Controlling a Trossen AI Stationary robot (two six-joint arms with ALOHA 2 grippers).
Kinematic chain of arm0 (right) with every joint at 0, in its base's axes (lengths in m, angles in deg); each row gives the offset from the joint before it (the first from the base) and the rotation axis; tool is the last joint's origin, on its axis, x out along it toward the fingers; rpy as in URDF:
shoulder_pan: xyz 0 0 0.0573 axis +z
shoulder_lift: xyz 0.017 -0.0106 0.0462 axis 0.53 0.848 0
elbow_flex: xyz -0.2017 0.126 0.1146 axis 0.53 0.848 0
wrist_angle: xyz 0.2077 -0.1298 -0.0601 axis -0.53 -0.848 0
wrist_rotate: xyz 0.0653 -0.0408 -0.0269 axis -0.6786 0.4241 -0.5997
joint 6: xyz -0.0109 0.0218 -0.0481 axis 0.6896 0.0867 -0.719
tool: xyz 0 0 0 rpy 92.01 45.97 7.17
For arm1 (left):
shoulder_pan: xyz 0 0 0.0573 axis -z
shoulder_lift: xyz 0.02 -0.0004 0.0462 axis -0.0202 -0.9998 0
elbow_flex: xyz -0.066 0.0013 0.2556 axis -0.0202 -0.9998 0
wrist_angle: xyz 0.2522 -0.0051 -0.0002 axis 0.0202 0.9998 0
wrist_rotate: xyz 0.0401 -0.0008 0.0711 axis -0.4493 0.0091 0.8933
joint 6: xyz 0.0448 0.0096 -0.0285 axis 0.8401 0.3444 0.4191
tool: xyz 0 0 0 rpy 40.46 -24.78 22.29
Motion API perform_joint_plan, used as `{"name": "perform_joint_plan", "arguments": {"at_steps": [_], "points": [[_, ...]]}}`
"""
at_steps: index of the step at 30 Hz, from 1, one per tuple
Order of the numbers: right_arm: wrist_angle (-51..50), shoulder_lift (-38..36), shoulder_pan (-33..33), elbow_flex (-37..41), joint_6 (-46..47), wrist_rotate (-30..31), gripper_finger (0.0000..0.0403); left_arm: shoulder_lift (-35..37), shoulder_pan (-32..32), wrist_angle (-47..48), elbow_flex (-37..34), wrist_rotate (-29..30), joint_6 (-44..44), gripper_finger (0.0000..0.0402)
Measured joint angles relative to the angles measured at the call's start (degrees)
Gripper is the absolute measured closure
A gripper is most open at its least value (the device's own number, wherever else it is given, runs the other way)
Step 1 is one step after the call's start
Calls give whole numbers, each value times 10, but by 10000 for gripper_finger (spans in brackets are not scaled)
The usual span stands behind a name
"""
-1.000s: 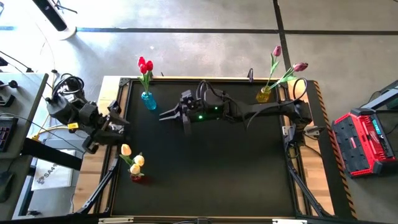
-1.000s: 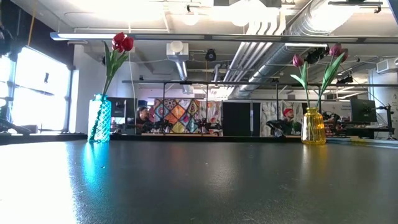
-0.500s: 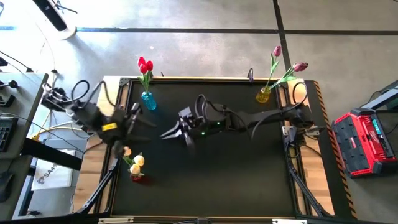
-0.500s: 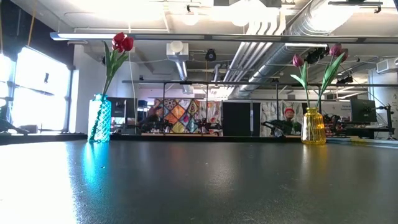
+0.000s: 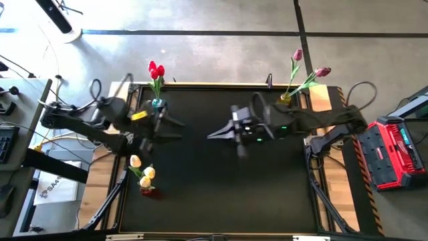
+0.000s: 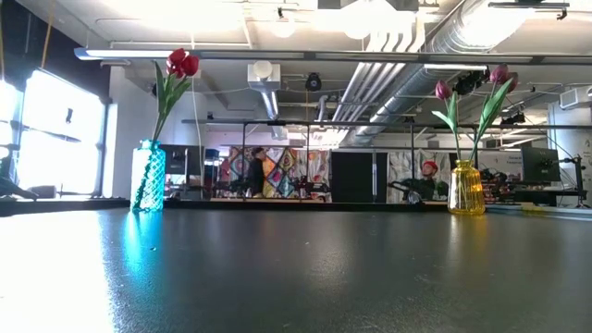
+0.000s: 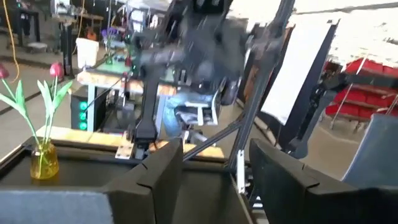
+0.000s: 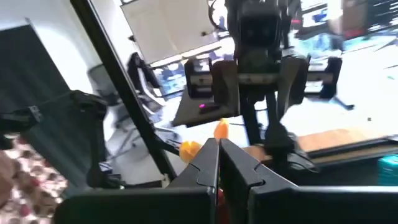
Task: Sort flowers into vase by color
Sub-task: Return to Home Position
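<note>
Three red flowers (image 5: 156, 69) stand in a blue vase (image 6: 148, 176) at the table's far left. Pink flowers (image 5: 298, 55) stand in a yellow vase (image 5: 283, 102) at the far right. Cream-yellow flowers (image 5: 144, 174) stand in a red vase (image 5: 147, 191) at the near left. My left gripper (image 5: 175, 127) hovers open just inside the table's left part, beside the blue vase, holding nothing; its fingers (image 7: 155, 180) show a wide gap. My right gripper (image 5: 212, 135) hovers shut and empty above the table's middle, with its fingertips (image 8: 219, 163) together.
The dark tabletop (image 5: 227, 194) lies bare between the three vases. A red toolbox (image 5: 391, 150) stands off the table's right side. Beyond the far edge the low view shows a room with a person (image 6: 256, 171) in the distance.
My left gripper has swung in from off the table's left edge toward the right, ending over the table beside the blue vase. My right gripper has drawn back toward the table's right edge from beside the blue vase, and has shut. No flower has moved.
</note>
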Motion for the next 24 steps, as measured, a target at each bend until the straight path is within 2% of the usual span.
{"name": "perform_joint_plan", "arguments": {"at_steps": [10,12,15,20,24], "points": [[-145,-79,78,0,-30,129,402,-47,-94,-55,-1,-49,0,248],[-189,-90,98,0,-28,163,403,-46,-109,-67,-1,-39,0,254],[-240,-105,124,6,-15,213,403,-45,-123,-83,-1,6,1,263],[-262,-146,159,69,10,261,403,-48,-136,-87,-1,25,50,274],[-220,-202,175,157,25,272,403,-55,-136,-84,-1,25,52,278]]}}
